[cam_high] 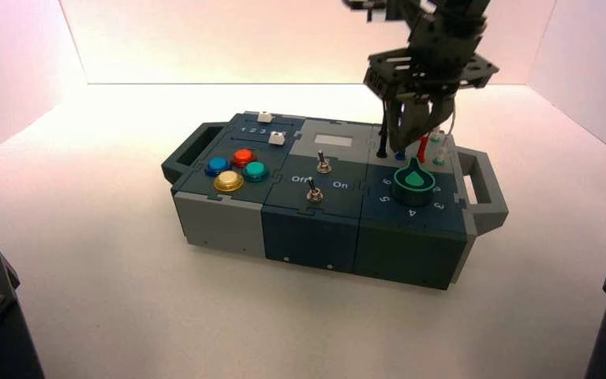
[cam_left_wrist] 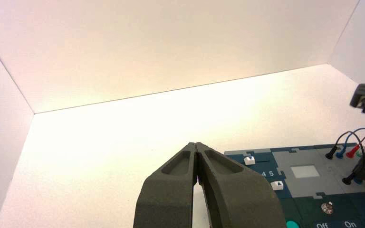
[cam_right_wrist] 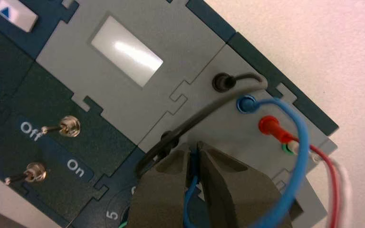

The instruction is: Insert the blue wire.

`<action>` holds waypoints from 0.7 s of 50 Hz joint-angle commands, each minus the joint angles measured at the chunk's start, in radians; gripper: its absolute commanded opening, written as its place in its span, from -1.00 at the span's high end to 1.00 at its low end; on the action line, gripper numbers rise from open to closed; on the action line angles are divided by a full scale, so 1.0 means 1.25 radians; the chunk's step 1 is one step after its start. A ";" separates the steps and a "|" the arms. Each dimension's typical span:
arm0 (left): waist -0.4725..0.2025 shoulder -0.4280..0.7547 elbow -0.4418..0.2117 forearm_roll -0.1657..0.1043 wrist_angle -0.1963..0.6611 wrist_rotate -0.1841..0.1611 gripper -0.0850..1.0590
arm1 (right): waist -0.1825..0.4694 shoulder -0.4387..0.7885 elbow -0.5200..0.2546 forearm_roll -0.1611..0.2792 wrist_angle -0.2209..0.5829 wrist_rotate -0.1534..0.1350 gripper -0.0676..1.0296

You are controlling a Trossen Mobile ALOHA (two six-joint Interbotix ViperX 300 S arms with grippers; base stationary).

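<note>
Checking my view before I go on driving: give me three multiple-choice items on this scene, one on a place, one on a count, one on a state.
1. Where is the right gripper?
A) over the round buttons
B) at the wire sockets
C) over the sliders

2. How many round push buttons are there?
A) two
B) three
C) four

3. How does the left gripper stand?
A) shut
B) wide open
C) clamped on a slider

1: B, the right gripper is down among the plugged leads, at the blue wire.
2: C, blue, red, green and yellow buttons show.
3: A, the left gripper has its tips together.
</note>
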 commanded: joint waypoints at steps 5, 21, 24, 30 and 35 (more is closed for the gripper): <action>-0.001 0.005 -0.010 0.002 -0.009 0.001 0.91 | 0.034 0.090 -0.015 0.006 0.015 0.007 0.92; 0.004 0.004 -0.007 0.004 -0.009 0.001 0.91 | 0.042 0.082 -0.032 0.005 0.017 0.006 0.92; 0.006 0.004 -0.006 0.004 -0.010 0.001 0.91 | 0.042 0.072 -0.032 0.005 0.020 0.005 0.92; 0.015 0.004 -0.006 0.004 -0.009 0.001 0.91 | 0.042 0.047 -0.029 0.005 0.021 0.002 0.92; 0.017 0.004 -0.006 0.004 -0.005 0.001 0.91 | 0.042 0.016 -0.027 0.005 0.026 -0.006 0.85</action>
